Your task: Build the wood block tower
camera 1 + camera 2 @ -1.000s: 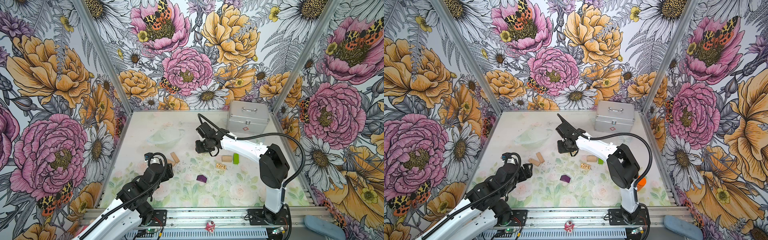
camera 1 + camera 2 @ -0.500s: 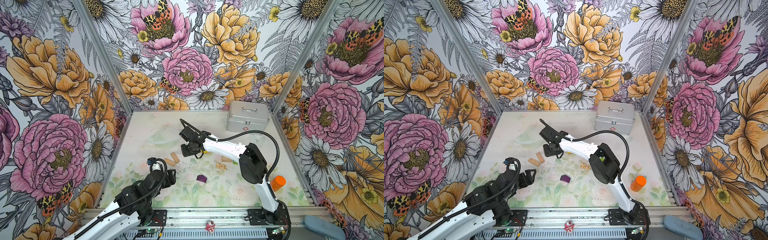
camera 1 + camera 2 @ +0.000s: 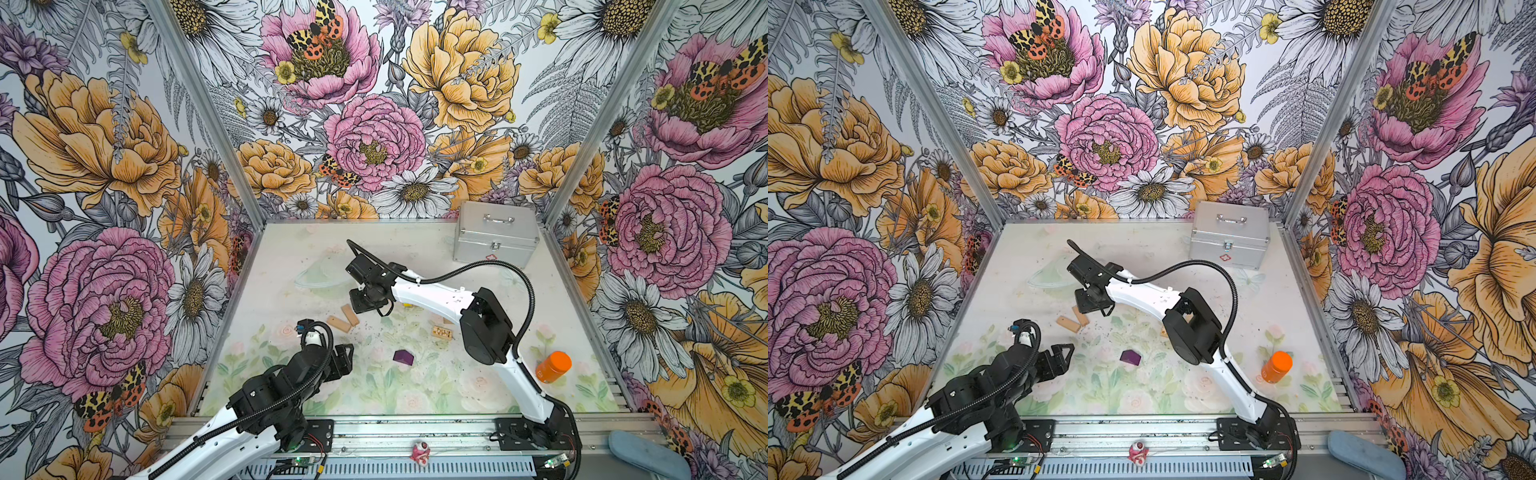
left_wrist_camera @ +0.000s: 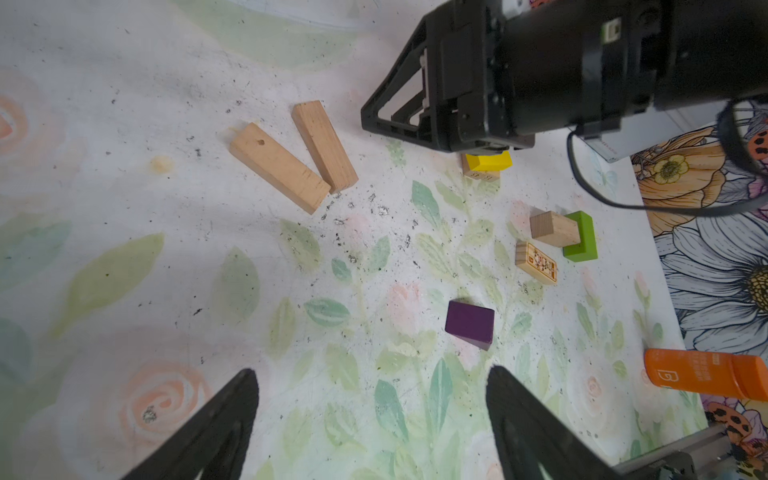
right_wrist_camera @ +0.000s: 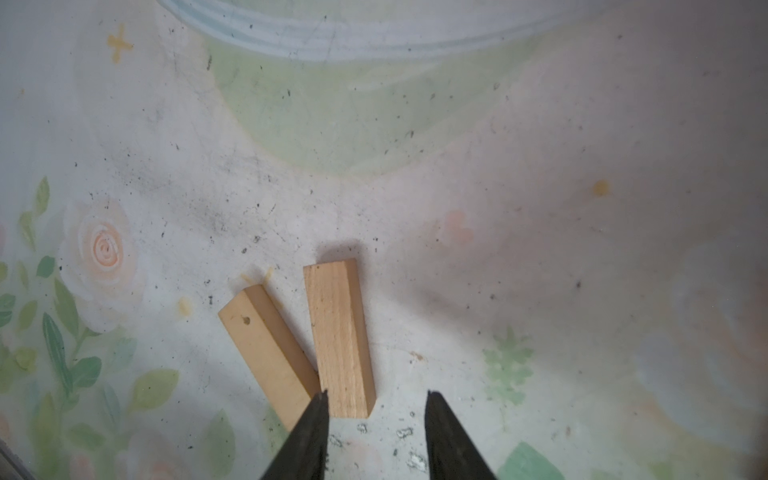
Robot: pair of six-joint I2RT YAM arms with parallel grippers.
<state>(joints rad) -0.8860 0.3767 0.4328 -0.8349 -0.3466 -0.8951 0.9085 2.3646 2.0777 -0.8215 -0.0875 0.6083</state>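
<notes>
Two tan planks [image 5: 338, 332] [image 5: 266, 353] lie in a V on the mat, seen in both top views [image 3: 350, 314] [image 3: 1068, 323]. My right gripper [image 5: 376, 395] hovers open just over their near ends, with nothing between its fingers. A purple block [image 4: 469, 322] lies mid-mat, ahead of my open, empty left gripper [image 4: 371, 371] [image 3: 345, 357]. Farther right are a yellow block [image 4: 487, 161] on a tan one, a tan cube [image 4: 552, 228], a green block [image 4: 582, 237] and a printed block [image 4: 536, 262]. No tower is in view; the wood blocks lie loose.
A silver metal case [image 3: 494, 241] stands at the back right corner. An orange bottle [image 3: 552, 368] lies near the front right. Floral walls close the mat on three sides, and a metal rail [image 3: 415, 432] runs along the front.
My right gripper has swept left from the blocks on the right to the two planks, jaws slightly wider. My left arm drew back toward the front. The orange bottle has come fully into view.
</notes>
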